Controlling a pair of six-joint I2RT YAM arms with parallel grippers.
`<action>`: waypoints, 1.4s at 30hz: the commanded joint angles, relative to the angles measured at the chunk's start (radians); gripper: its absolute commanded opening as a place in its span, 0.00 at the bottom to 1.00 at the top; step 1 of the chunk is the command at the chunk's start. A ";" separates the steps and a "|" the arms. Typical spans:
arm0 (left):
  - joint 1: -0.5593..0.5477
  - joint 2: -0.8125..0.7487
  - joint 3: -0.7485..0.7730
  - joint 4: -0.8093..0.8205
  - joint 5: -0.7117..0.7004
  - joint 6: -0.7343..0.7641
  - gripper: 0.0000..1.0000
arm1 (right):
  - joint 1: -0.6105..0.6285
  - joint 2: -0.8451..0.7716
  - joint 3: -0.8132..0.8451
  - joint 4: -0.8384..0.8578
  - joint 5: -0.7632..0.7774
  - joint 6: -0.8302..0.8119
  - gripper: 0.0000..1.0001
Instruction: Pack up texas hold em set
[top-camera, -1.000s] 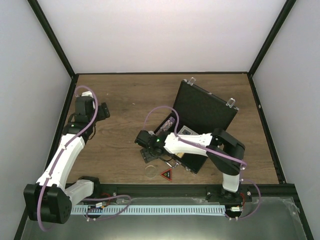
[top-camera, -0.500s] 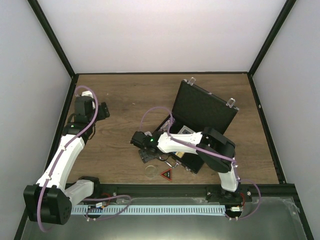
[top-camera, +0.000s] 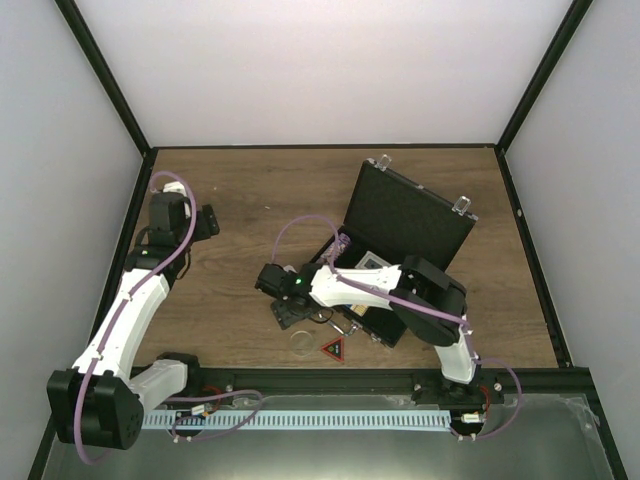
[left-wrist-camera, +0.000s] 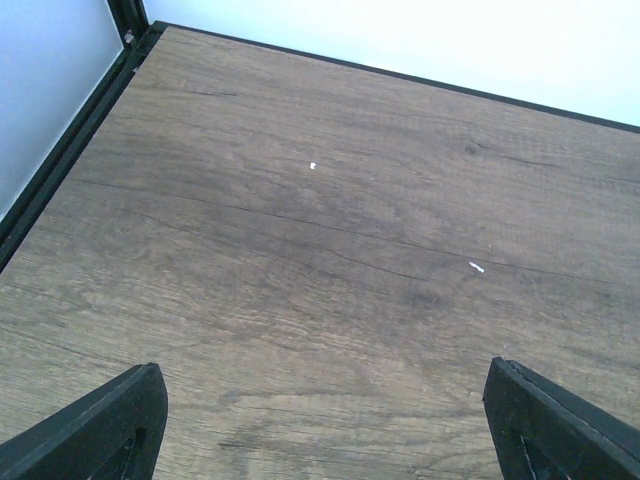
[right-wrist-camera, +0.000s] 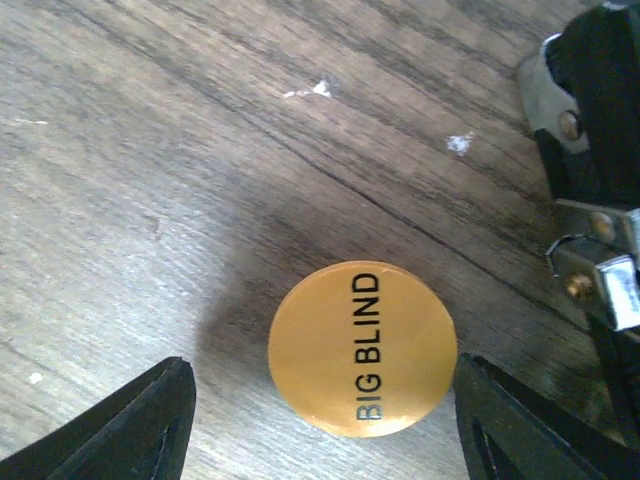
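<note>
Now: open case, orange button between spread fingers.
Black case (top-camera: 410, 215) lies diagonally, long axis far-left to near-right, lid thrown back. Right gripper (top-camera: 289, 311) straddles the flat BIG BLIND button (right-wrist-camera: 362, 348) just left of the case, not gripping it; left gripper (left-wrist-camera: 320, 405) gapes, holding nothing.

right gripper (top-camera: 289, 312) beside the open case (top-camera: 408, 216) (red triangle (top-camera: 333, 349) nearby).

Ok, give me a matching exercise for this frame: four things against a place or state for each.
1. orange button
2. black case
3. red-black triangle
4. left gripper

a. open over the bare table
b. lid standing open
c. by the table's near edge
d. reads BIG BLIND

Pairs: 1-d, 2-b, 3-c, 4-a
</note>
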 joint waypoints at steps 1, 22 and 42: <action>0.005 -0.009 -0.012 0.018 0.013 0.008 0.89 | 0.006 0.021 0.048 -0.058 0.039 0.014 0.72; 0.004 -0.010 -0.013 0.020 0.031 0.007 0.89 | -0.017 0.045 0.039 -0.060 -0.012 0.027 0.73; 0.004 0.000 -0.011 0.027 0.039 0.009 0.89 | -0.026 0.033 -0.003 -0.083 0.005 0.003 0.59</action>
